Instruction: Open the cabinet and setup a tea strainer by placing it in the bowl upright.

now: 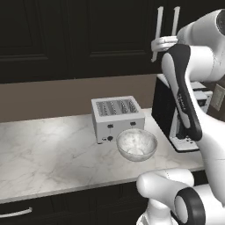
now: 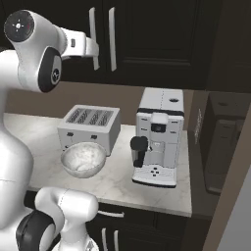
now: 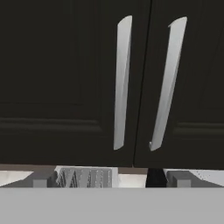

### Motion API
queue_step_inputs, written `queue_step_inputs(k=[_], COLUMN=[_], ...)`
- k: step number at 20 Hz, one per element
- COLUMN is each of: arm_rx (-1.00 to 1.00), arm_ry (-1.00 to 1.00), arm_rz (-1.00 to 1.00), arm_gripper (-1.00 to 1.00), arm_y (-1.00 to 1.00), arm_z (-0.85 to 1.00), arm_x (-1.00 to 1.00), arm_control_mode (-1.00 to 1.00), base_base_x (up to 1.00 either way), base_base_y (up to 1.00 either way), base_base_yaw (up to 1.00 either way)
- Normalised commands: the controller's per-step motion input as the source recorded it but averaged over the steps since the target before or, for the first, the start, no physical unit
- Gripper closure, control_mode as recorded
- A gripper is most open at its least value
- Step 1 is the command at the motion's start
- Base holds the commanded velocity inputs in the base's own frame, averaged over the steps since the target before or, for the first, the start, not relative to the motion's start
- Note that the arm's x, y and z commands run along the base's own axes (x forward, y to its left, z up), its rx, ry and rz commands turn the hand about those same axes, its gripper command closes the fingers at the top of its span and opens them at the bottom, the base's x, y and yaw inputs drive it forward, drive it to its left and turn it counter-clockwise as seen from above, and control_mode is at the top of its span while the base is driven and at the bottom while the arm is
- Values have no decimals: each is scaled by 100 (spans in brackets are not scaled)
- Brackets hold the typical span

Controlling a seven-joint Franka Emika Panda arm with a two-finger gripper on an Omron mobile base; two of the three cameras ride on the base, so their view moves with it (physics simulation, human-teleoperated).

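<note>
The cabinet (image 3: 52, 65) is dark and both its doors are shut. Its two long silver bar handles (image 3: 122, 83) stand side by side at the middle seam. My gripper (image 3: 111, 179) is open with nothing between its fingers. It faces the handles from a short way in front, low on the doors. In the base views the gripper (image 1: 157, 45) (image 2: 96, 49) sits level with the lower end of the left handle (image 1: 159, 26). The frosted bowl (image 1: 136, 144) (image 2: 83, 159) rests on the counter in front of the toaster. The tea strainer is hidden.
A silver toaster (image 1: 117, 117) (image 2: 90, 126) stands behind the bowl on the marble counter (image 1: 48, 149). A coffee machine (image 2: 159, 139) (image 1: 182, 121) stands to the right of the bowl. A drawer handle (image 1: 15, 214) shows below the counter edge.
</note>
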Motion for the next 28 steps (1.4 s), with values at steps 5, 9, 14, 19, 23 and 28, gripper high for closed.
queue_step_inputs(k=[5, 9, 14, 19, 23, 28], arm_rx=[0, 0, 0, 1, 0, 0], arm_ry=[0, 1, 0, 1, 0, 1], arm_rz=[0, -2, -5, -9, 0, 0], arm_gripper=[-100, -100, -100, -100, -100, -100], arm_y=[0, -4, 0, 0, 0, -4], arm_z=[-1, -19, -38, -5, 0, 0], arm_x=[0, 10, 33, 50, 41, 47], arm_control_mode=[-100, -100, -100, -100, -100, -100], base_base_x=[0, 0, 0, 0, 0, 0], base_base_y=[0, 0, 0, 0, 0, 0], base_base_yaw=[0, 0, 0, 0, 0, 0])
